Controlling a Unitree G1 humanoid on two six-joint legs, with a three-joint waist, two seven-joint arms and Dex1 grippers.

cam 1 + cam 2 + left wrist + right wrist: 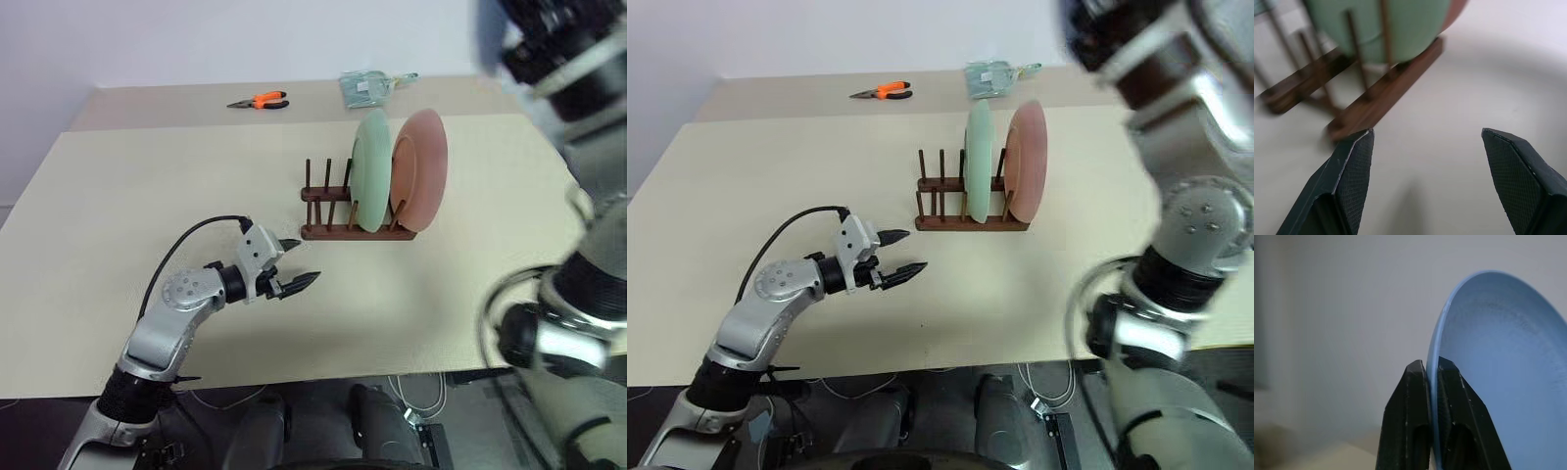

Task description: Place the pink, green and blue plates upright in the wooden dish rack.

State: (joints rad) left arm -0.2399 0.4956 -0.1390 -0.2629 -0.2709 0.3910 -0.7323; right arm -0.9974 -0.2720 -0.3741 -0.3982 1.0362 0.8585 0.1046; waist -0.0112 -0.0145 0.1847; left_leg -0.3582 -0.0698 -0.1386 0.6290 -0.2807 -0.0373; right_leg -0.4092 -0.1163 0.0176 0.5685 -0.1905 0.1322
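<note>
Beige table (pixel 147 196), pale wall behind. Right gripper (pixel 1432 377) jaws pinching rim of blue plate (pixel 1498 357), held up off table. Left gripper (pixel 299 277) jaws spread, empty, low over table just before wooden dish rack (pixel 333 230). Green plate (pixel 370 171) and pink plate (pixel 423 166) upright in rack's right-hand slots. Orange pliers (pixel 260 100) at far edge. Step in hand, judged: last plate. Next: carry over free pegs left of green plate, lower edge-on between them.

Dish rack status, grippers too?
Left gripper open, empty. Right gripper shut on blue plate. Green plate, pink plate upright in rack. Free slots unobstructed.
</note>
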